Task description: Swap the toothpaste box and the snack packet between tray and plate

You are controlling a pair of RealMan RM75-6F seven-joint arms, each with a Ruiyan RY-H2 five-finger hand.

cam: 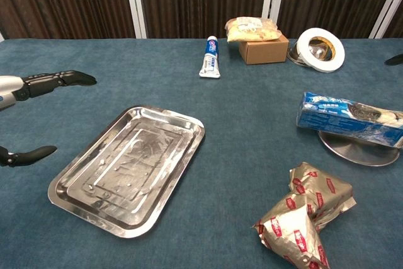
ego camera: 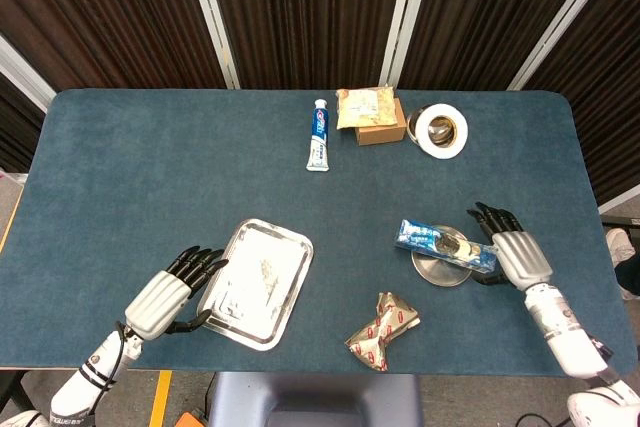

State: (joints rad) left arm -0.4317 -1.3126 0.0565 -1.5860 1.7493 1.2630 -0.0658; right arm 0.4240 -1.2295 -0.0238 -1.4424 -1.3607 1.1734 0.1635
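Note:
The blue toothpaste box (ego camera: 445,244) lies across the small round metal plate (ego camera: 436,274) at the right, overhanging it on both sides. The crumpled gold and red snack packet (ego camera: 383,330) rests on the table near the front edge, between plate and tray. Nothing lies in the steel tray (ego camera: 258,282). My left hand (ego camera: 175,292) hovers open just left of the tray, fingers spread toward its rim. Beside the box's right end is my right hand (ego camera: 512,247), open and holding nothing. In the chest view the box (cam: 349,118), packet (cam: 305,218) and tray (cam: 129,168) show plainly.
At the back of the table lie a toothpaste tube (ego camera: 319,134), a cardboard box (ego camera: 381,130) with a yellow snack bag (ego camera: 365,106) on top, and a white tape roll (ego camera: 440,130). The blue table ends close in front of the tray and packet.

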